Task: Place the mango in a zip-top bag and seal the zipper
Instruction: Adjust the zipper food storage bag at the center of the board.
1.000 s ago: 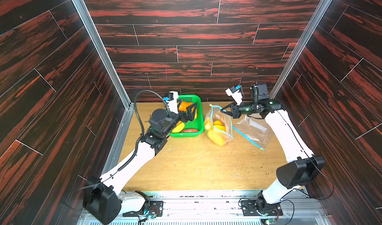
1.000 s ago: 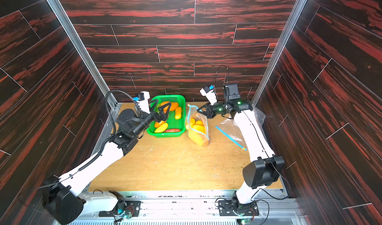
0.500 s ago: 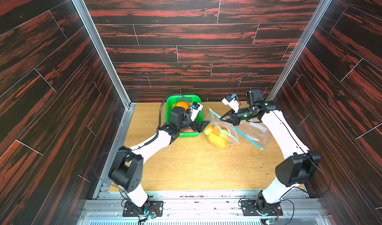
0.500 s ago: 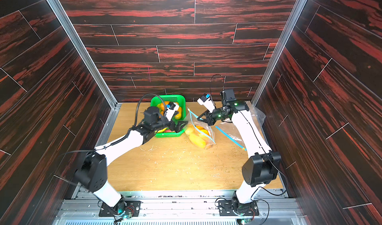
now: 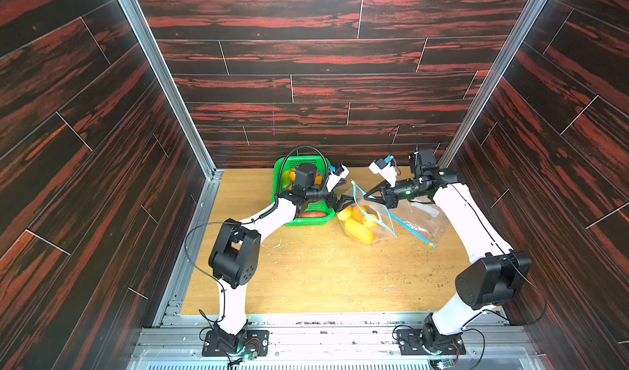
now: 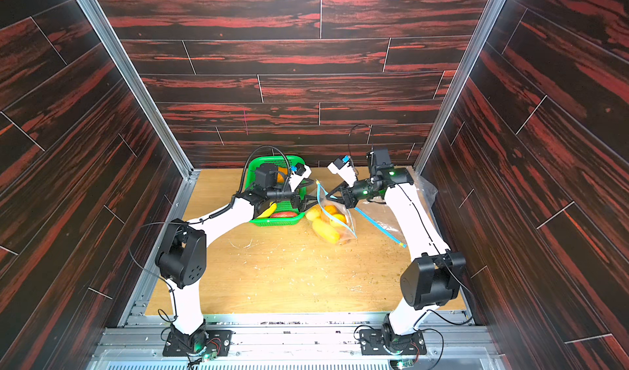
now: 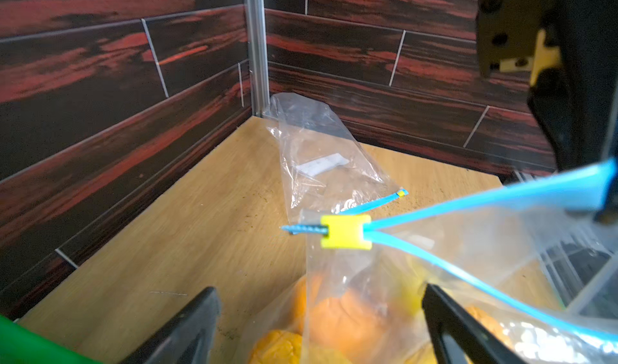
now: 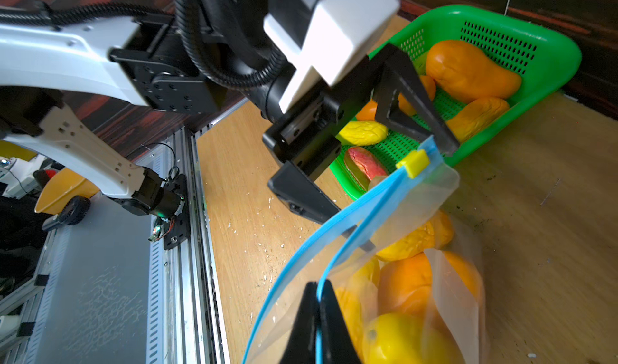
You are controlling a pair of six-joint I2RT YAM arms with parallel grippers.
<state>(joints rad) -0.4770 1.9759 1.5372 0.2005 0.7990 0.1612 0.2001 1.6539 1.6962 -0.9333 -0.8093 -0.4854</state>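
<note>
My left end effector (image 5: 345, 202) has swung from over the green basket (image 5: 308, 221) to the zip-top bag (image 5: 379, 215), jaws spread wide near its yellow slider (image 7: 346, 231), gripping nothing. Mangoes (image 5: 357, 230) sit inside the bag on the bench (image 5: 306, 276). My right end effector (image 8: 317, 295) is clamped tight on the blue zipper strip (image 8: 347, 211).

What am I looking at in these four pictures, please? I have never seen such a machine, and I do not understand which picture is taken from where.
Two white robot arms stand at a wooden table. Two pictures look down from above; two come from cameras on the wrists. The right gripper is shut on the blue zipper edge of a clear zip-top bag holding mangoes. The left gripper is open beside the yellow slider, holding nothing. More fruit lies in a green basket; a second bag lies flat near a corner.
</note>
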